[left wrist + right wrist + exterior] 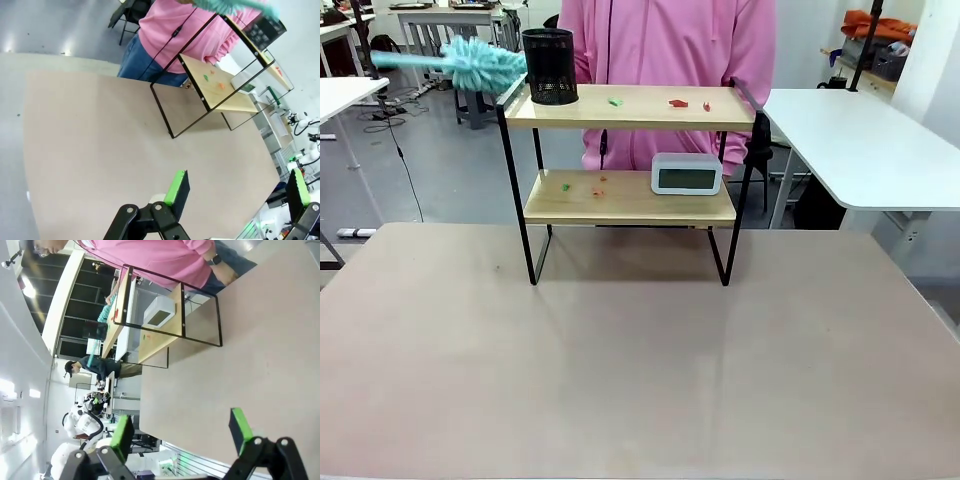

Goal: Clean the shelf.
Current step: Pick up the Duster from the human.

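The shelf stands mid-table at the far side, a two-tier rack of wooden boards in a black frame. On its top board are a black mesh cup and small green and red scraps. The lower board carries a white digital clock and green and orange scraps. A teal fluffy duster is held in the air beside the cup, handle pointing left. My left gripper hangs open above the table, far from the shelf. My right gripper is also open, with the shelf well ahead.
A person in a pink top stands right behind the shelf, one hand with a wristwatch near its end. The wide brown table stretches bare in front of the shelf. White tables stand to both sides.
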`<state>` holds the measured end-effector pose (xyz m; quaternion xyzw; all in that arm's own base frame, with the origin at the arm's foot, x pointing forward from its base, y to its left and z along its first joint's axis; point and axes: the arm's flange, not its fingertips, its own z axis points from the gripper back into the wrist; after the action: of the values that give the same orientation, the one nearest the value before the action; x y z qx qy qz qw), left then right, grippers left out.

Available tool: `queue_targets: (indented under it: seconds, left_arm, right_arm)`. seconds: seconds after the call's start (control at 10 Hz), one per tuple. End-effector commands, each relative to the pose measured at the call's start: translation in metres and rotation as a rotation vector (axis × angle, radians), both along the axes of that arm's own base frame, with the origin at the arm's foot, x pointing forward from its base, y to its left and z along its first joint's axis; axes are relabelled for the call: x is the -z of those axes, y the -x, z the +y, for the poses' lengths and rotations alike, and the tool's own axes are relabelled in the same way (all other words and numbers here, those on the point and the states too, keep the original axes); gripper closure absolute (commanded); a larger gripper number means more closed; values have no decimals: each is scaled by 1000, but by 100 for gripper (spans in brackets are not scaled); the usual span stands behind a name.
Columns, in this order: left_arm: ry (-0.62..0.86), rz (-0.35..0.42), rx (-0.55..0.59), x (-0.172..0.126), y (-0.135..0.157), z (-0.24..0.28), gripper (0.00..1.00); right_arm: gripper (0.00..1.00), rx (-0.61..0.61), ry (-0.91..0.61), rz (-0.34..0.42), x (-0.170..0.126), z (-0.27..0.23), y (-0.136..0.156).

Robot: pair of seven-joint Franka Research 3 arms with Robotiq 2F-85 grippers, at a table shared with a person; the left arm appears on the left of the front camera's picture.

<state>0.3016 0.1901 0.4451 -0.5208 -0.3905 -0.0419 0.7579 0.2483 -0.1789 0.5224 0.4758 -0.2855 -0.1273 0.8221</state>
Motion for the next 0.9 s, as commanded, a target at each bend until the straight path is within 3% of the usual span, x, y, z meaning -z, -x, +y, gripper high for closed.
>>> queue_targets:
  seconds: [0.0, 0.4, 0.5, 0.8]
  left_arm:
    - [0, -32, -2, -1, -3, -1, 0]
    - [0, -32, -2, -1, -3, -1, 0]
    - [-6, 5, -5, -1, 0, -2, 0]
    - [214, 142, 187, -75, -71, 5, 0]
  right_arm:
    - [0, -8, -8, -37, 2, 1, -3]
    - [0, -8, -8, -37, 2, 1, -3]
    - [0, -8, -8, -37, 2, 1, -3]
    - [0, -8, -8, -37, 2, 1, -3]
